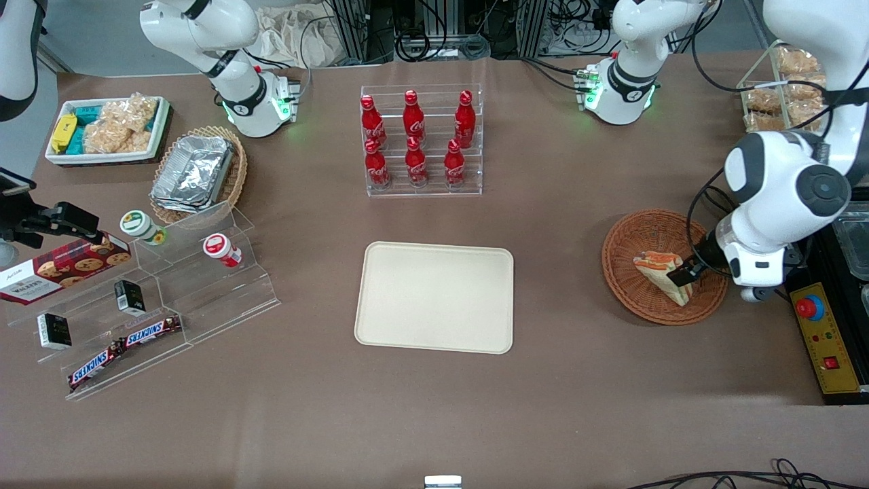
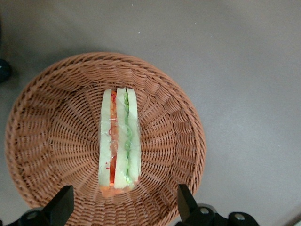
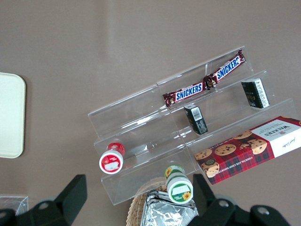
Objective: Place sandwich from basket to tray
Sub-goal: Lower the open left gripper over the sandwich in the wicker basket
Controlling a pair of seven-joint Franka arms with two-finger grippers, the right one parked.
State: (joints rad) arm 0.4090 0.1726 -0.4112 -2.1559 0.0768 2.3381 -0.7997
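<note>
Your tool (image 2: 122,207) hangs over the basket (image 2: 42,122) with its fingers (image 2: 60,207) spread wide and nothing between them. The sandwich (image 2: 119,146) lies in the basket's middle, filling edge up, and the fingers hang high above its nearer end without touching it.

What could go wrong, in my judgement: the wrap looks slick and the wedge soft, so a squeeze near the narrow end may let it slide out or pinch the bread flat. If you come down off-centre, a fingertip could catch the woven wall and drag or tip the whole basket, since nothing holds it to the tabletop (image 1: 557,285). A loose grip could also drop the wedge on bare tabletop on the way to the tray (image 1: 380,326), which lies well apart from the basket, toward the parked arm's end.

The working arm's wrist view shows you the filling stripes and how the fingers line up with the sandwich; the front view hides much of that under the arm. The front view alone shows the basket (image 1: 631,238) against the tray, the tool (image 1: 686,273) high over the sandwich (image 1: 655,261), and, farther from the camera than the tray, the rack of red bottles (image 1: 417,139).
</note>
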